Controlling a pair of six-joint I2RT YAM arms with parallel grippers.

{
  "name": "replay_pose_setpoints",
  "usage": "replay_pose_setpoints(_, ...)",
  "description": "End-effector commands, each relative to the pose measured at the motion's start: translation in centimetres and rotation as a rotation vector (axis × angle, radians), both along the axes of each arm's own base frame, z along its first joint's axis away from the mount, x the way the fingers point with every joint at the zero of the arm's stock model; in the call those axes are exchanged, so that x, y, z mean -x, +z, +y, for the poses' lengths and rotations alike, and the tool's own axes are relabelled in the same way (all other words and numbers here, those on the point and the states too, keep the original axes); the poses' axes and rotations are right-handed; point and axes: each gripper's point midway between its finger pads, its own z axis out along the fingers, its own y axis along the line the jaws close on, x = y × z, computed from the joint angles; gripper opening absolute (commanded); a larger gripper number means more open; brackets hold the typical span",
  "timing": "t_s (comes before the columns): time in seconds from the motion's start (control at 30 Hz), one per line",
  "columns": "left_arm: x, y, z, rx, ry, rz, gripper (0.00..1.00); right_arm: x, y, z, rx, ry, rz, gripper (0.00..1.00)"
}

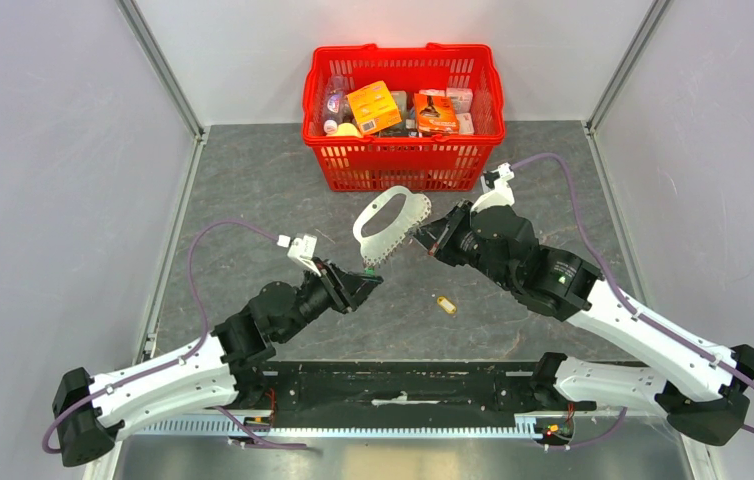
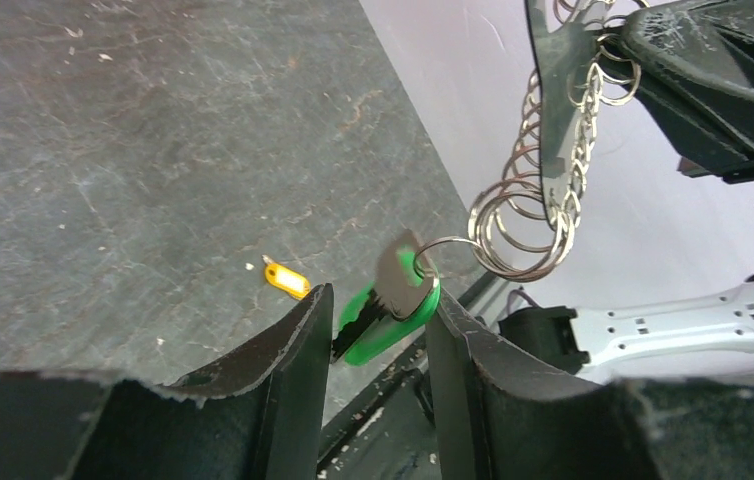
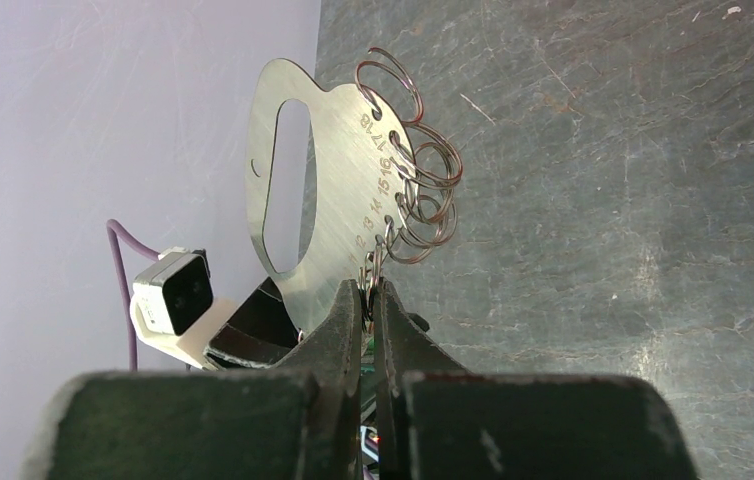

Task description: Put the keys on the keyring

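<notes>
1. Left fingers [image 2: 288, 360] are part open around the bright green oblong plastic key tag [image 2: 393, 320], held off the tabletop [image 1: 253, 190]. Right fingers [image 3: 338, 330] are pinched fully shut on the lower edge of the flat silver metal plate with a long slot and numbered holes [image 3: 323, 180], holding it upright in the air.
2. Step in hand, as I read it: threading the green key. The tag's thin wire loop [image 2: 443, 245] meets the lowest of the plate's split rings [image 2: 513, 230]. Can't tell whether it is linked or just touching.
3. Next move likely needs the loop worked through the ring's split. Tight alignment, and the plate has to hold steady.
4. Yellow-orange oblong key tag [image 1: 444, 304] lies loose on the tabletop between the arms, not yet done.
5. Tabletop is dark grey, stone-look and scuffed. A red plastic basket [image 1: 403, 165] of packaged goods sits at the far edge. Pale plain walls on three sides.
</notes>
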Motion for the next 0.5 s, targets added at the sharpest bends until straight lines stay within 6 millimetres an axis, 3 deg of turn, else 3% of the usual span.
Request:
replay_pose_setpoints(0.0, 1.0, 3.5, -0.9, 0.134, -0.057, 0.026, 0.46, -0.5, 2.5, 0.5, -0.076, -0.019, -0.045, 0.01)
replay_pose_setpoints(0.2, 1.7, 3.2, -0.8, 0.131, -0.084, 0.056, 0.46, -0.5, 2.7, 0.2, -0.074, -0.024, -0.048, 0.01)
replay_pose_setpoints(0.47, 1.8, 3.2, 1.4, 0.102, -0.030, 0.038, 0.45, -0.4, 3.0, 0.4, -0.074, -0.011, -0.048, 0.01)
